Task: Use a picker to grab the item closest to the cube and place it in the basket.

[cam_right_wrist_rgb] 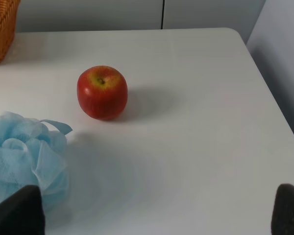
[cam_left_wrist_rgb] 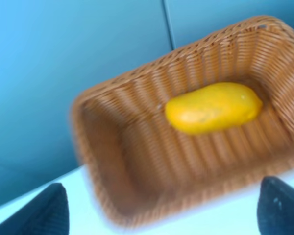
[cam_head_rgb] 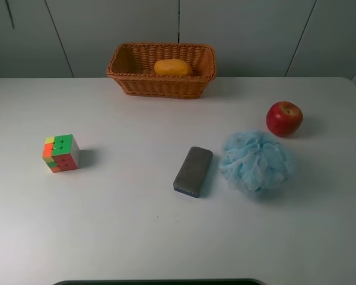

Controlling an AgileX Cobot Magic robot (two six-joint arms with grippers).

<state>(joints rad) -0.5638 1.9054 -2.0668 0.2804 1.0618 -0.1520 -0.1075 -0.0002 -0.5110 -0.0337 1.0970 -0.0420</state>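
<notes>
My left gripper [cam_left_wrist_rgb: 164, 210] hangs spread and empty above the basket [cam_left_wrist_rgb: 103, 147], where the yellow fruit [cam_left_wrist_rgb: 213, 107] lies. The drop seems done, though this view is blurred. I am already clear of the rim. My right gripper [cam_right_wrist_rgb: 159, 210] is spread too.

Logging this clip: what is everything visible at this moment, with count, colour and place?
basket: one, brown wicker, far middle of the table
yellow fruit: one, yellow-orange, lying inside the basket
cube: one, multicoloured, left side of the table
block: one, grey, near the table's middle
bath puff: one, light blue, just right of the block
apple: one, red, behind the puff on the right
table: one, white
left gripper: one, dark, open, above the basket
right gripper: one, dark, open, facing the apple
</notes>
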